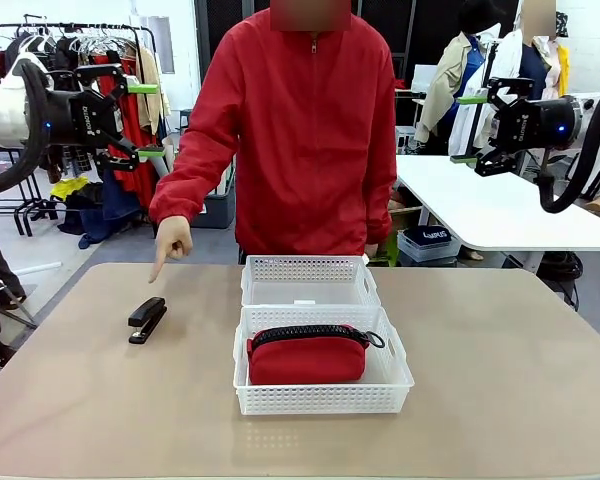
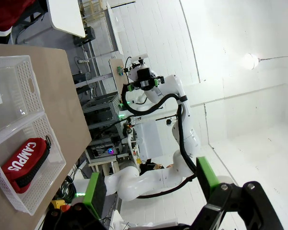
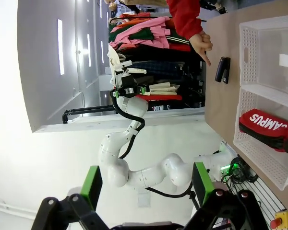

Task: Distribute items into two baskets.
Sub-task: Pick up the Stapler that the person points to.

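Observation:
A red zippered pouch [image 1: 308, 354] lies in the nearer white basket [image 1: 323, 400]. The farther basket [image 1: 308, 280] behind it holds nothing. A small black stapler [image 1: 147, 319] lies on the table to the left of the baskets, and a person's hand [image 1: 172, 243] points down at it. My left gripper [image 1: 148, 120] hangs open high at the left, far above the table. My right gripper [image 1: 468, 128] hangs open high at the right. The right wrist view has the stapler [image 3: 222, 70], the pouch [image 3: 266, 128] and the open right gripper [image 3: 146, 184]. The left wrist view has the pouch [image 2: 26, 160] and the open left gripper [image 2: 151, 187].
The person in a red jacket [image 1: 300, 130] stands at the far edge, right behind the baskets. The brown table [image 1: 500, 350] has bare room on both sides of the baskets. A white table [image 1: 500, 210] and clothes racks [image 1: 80, 60] stand farther back.

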Available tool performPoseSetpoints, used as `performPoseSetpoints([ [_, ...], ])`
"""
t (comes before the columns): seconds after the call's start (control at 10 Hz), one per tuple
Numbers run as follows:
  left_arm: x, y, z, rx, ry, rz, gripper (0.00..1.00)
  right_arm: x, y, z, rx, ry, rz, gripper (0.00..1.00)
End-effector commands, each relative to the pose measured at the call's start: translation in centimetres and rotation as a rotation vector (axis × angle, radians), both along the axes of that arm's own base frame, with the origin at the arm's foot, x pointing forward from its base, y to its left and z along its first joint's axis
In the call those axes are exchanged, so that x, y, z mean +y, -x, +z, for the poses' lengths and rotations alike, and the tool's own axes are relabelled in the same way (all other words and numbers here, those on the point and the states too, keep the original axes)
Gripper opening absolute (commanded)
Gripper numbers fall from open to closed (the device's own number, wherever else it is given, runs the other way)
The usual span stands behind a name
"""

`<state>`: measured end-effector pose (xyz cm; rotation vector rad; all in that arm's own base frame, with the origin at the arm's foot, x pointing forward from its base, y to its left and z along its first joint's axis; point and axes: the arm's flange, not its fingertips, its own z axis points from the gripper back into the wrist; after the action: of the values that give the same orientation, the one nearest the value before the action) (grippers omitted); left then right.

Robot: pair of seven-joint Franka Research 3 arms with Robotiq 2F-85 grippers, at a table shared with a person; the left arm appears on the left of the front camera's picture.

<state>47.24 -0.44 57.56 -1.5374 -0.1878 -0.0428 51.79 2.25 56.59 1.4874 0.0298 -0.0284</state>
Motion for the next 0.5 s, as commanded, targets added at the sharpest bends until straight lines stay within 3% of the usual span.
performPoseSetpoints([
  [0.0, -0.05, 0.04, 0.15, -0.003, 0.0, -0.001, 1.0, -0.06, 0.04, 0.39, -0.012, -0.001, -0.011, 1.0],
  [0.4, -0.05, 0.04, 0.15, -0.003, 0.0, -0.001, 1.0, -0.06, 0.04, 0.39, -0.012, -0.001, -0.011, 1.0],
])
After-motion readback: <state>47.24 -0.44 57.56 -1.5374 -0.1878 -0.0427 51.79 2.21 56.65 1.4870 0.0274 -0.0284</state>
